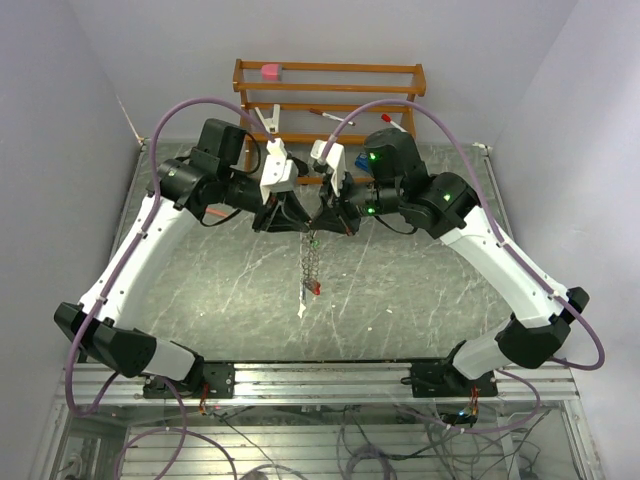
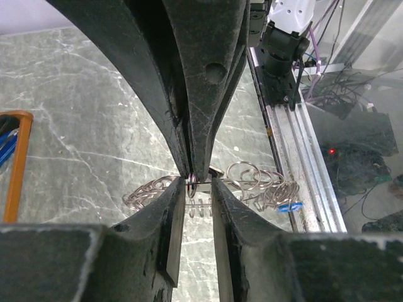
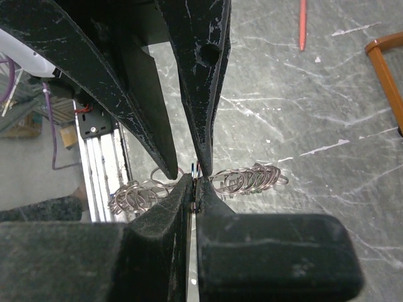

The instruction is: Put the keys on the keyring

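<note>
The keyring (image 1: 311,258) shows as a thin line of small metal rings strung below my two grippers, with a red tag (image 1: 316,288) near its lower end. My left gripper (image 1: 303,226) and right gripper (image 1: 322,226) meet tip to tip over it. In the left wrist view my left gripper (image 2: 200,185) has a narrow gap between its fingers, and the ring's thin wire (image 2: 252,179) crosses that gap. A blue key tag (image 2: 288,206) hangs at its right end. My right gripper (image 3: 194,182) is shut on a small ring on the keyring (image 3: 245,179).
A wooden rack (image 1: 330,90) stands at the back with a pink block (image 1: 270,71) and red-capped pens (image 1: 325,115). A red pen (image 3: 302,25) lies on the marble table. The aluminium rail (image 1: 320,375) runs along the near edge.
</note>
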